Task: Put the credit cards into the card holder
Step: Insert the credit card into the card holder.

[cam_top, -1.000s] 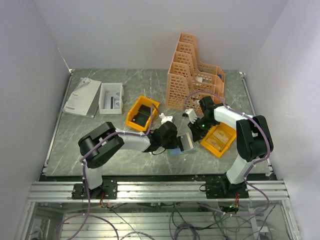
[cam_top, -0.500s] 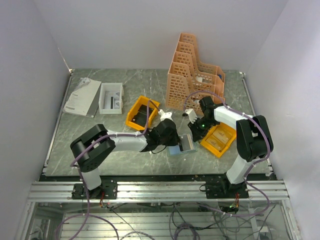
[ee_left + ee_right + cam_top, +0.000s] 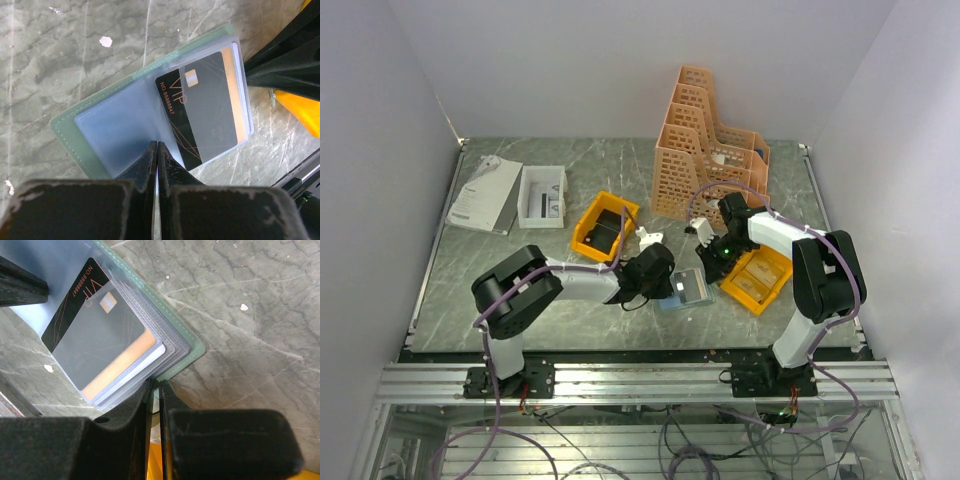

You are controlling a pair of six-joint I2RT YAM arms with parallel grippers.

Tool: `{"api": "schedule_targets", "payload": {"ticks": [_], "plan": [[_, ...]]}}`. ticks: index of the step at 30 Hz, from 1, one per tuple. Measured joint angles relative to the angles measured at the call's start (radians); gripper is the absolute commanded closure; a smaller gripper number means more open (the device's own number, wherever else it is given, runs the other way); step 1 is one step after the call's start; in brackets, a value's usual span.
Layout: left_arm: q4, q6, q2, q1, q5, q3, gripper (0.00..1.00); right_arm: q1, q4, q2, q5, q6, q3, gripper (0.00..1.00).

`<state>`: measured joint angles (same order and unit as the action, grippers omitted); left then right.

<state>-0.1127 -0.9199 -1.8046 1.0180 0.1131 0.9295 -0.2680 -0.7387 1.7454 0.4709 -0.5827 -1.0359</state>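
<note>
The grey-green card holder (image 3: pixel 686 290) lies open on the table between both arms. In the left wrist view a black and grey VIP credit card (image 3: pixel 200 110) sits under a clear sleeve, with an orange card edge (image 3: pixel 241 95) behind it. My left gripper (image 3: pixel 157 147) is shut at the sleeves' near edge, nothing between its tips. My right gripper (image 3: pixel 156 385) is shut on the card holder's green cover edge (image 3: pixel 192 347), just beside the stacked sleeves and the VIP card (image 3: pixel 95 335). Tan credit cards (image 3: pixel 752 278) lie in the yellow bin.
That yellow bin (image 3: pixel 772 262) stands right of the card holder under the right arm. Another yellow bin (image 3: pixel 603 228) with a dark object is behind the left gripper. An orange file rack (image 3: pixel 705 150) stands at the back. A white box (image 3: pixel 542 195) and papers (image 3: pixel 483 193) lie far left.
The left arm's elbow swung out to the left and back, and its gripper shifted slightly over the card holder. The right arm has stayed still.
</note>
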Motion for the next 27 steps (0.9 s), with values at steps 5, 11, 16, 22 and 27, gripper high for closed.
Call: {"api": "schedule_targets", "payload": {"ticks": [5, 11, 16, 22, 27], "plan": [[0.028, 0.003, -0.026, 0.0, 0.0, 0.039, 0.93, 0.0, 0.0, 0.0, 0.0, 0.0, 0.0, 0.9], [0.032, 0.004, -0.058, 0.0, -0.005, 0.068, 0.93, 0.0, 0.0, 0.0, 0.0, 0.0, 0.0, 0.9], [0.034, 0.004, -0.061, 0.0, -0.005, 0.076, 0.93, 0.0, 0.0, 0.0, 0.0, 0.0, 0.0, 0.9], [0.026, 0.004, -0.061, 0.0, -0.006, 0.076, 0.93, 0.0, 0.0, 0.0, 0.0, 0.0, 0.0, 0.9], [0.002, 0.003, -0.061, 0.0, -0.019, 0.076, 0.93, 0.0, 0.0, 0.001, 0.0, 0.0, 0.0, 0.9]]}}
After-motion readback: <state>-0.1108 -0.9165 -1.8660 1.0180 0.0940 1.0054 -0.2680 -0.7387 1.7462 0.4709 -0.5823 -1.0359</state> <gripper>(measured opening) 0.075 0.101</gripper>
